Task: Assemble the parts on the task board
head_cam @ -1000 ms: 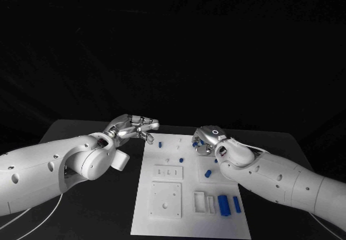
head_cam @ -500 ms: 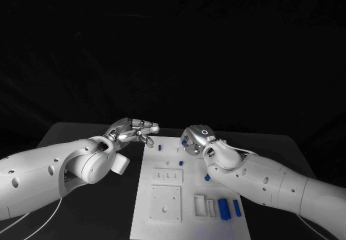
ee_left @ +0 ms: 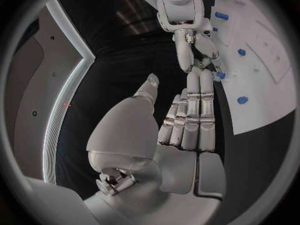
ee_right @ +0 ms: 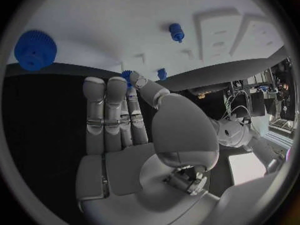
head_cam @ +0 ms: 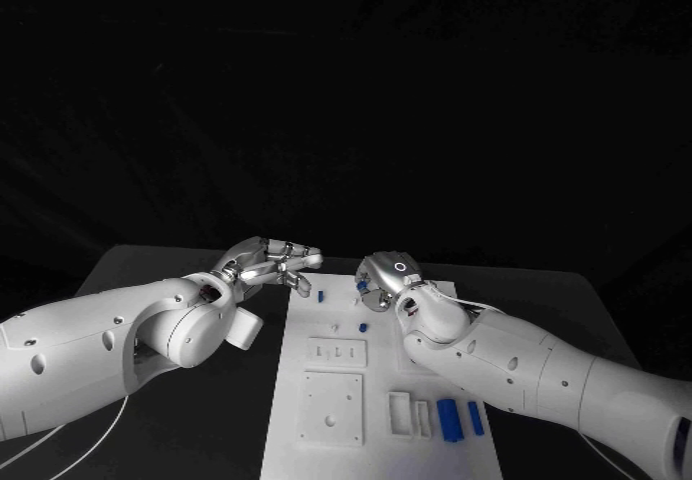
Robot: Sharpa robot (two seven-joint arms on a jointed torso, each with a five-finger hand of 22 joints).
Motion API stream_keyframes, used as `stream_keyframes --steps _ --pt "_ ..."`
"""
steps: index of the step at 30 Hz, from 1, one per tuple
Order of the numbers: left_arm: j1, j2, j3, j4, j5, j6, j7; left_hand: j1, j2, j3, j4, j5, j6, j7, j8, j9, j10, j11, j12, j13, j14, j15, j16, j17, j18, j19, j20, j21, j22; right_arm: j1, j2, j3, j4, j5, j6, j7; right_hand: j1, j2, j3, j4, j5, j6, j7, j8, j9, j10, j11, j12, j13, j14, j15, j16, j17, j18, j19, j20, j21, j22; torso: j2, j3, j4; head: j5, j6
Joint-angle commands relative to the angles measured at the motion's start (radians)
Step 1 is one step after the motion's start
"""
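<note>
The right hand [head_cam: 382, 283] is parked over the far end of the task board [head_cam: 378, 450], fingers curled in toward the thumb; a small blue part [ee_right: 129, 76] is seen right at its fingertips, but whether it's actually pinched can't be told. The left hand [head_cam: 270, 263] is kept just off the board's far left corner, fingers loosely extended, nothing held. More blue parts [head_cam: 450, 414] are laid near the board's near right side.

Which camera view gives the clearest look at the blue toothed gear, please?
The right wrist view: the blue gear lies unobstructed on the task board, teeth visible. I cannot make it out in the other views.
</note>
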Motion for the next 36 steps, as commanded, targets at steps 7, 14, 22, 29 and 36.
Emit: stream_keyframes --steps 7,14,22,29,36 --pt "0.001 0.004 0.001 0.001 -0.003 0.018 0.001 -0.002 -0.001 -0.002 0.001 -0.003 0.001 0.001 -0.003 0.0 -0.006 0.002 0.003 0.0 -0.006 0.0 0.003 -0.001 0.02 -0.008 0.0 0.005 -0.001 -0.001 0.012 0.0 -0.019 -0.029 0.0 -0.011 0.002 -0.002 0.009 0.0 0.003 0.006 0.001 0.004 -0.001 0.02 -0.013 0.004 0.001 0.0 -0.009 -0.003 -0.002 -0.003 0.014 0.002 -0.026 0.027 0.0 0.0002 -0.0012 0.004 -0.001" --pt "0.001 0.006 0.001 0.002 -0.003 0.02 0.0 -0.002 -0.001 -0.002 0.001 -0.003 0.001 0.001 -0.003 0.0 -0.006 0.002 0.003 0.0 -0.006 0.0 0.003 -0.001 0.02 -0.008 0.0 0.005 -0.001 -0.001 0.021 0.0 -0.03 -0.034 0.001 -0.012 0.002 -0.003 0.01 0.0 0.003 0.006 0.001 0.004 -0.001 0.02 -0.013 0.004 0.001 0.0 -0.009 -0.003 -0.001 -0.003 0.016 0.003 -0.035 0.036 0.002 -0.0032 0.0009 0.003 0.001" --pt "0.002 0.011 0.001 0.001 -0.003 0.023 -0.001 -0.002 -0.001 -0.002 0.001 -0.003 0.001 0.001 -0.003 0.0 -0.006 0.002 0.003 0.0 -0.006 0.0 0.003 -0.001 0.02 -0.008 0.0 0.005 -0.001 -0.001 0.031 0.0 -0.049 -0.036 -0.006 -0.013 0.001 -0.004 0.012 0.0 0.003 0.006 0.001 0.005 -0.002 0.019 -0.013 0.004 0.001 0.0 -0.009 -0.003 -0.002 -0.004 0.028 0.003 -0.063 0.068 0.004 -0.005 0.0022 0.004 0.0" --pt "0.002 0.016 0.001 0.0 -0.003 0.025 -0.002 -0.002 -0.001 -0.003 -0.001 -0.003 0.001 0.001 -0.003 -0.001 -0.006 0.002 0.003 0.0 -0.006 0.0 0.003 -0.001 0.02 -0.009 0.0 0.006 -0.001 -0.001 0.041 0.0 -0.068 -0.032 -0.001 -0.011 0.0 -0.005 0.014 0.0 0.003 0.006 0.001 0.004 -0.002 0.019 -0.013 0.004 0.001 0.0 -0.009 -0.002 -0.002 -0.004 0.031 0.003 -0.075 0.08 0.005 -0.0048 0.001 0.001 0.001" --pt "0.002 0.019 0.001 -0.004 -0.003 0.03 -0.004 -0.003 0.002 -0.006 -0.005 -0.003 -0.003 0.001 -0.004 -0.001 -0.008 0.001 0.003 0.0 -0.007 0.0 0.003 -0.001 0.021 -0.011 0.0 0.008 -0.001 -0.001 0.047 0.0 -0.088 -0.022 0.005 -0.011 -0.001 -0.005 0.015 0.0 0.003 0.004 0.001 0.004 -0.002 0.018 -0.012 0.004 0.001 0.0 -0.008 -0.003 -0.003 -0.004 0.038 0.003 -0.098 0.099 0.005 -0.0034 0.0005 0.0 0.0"
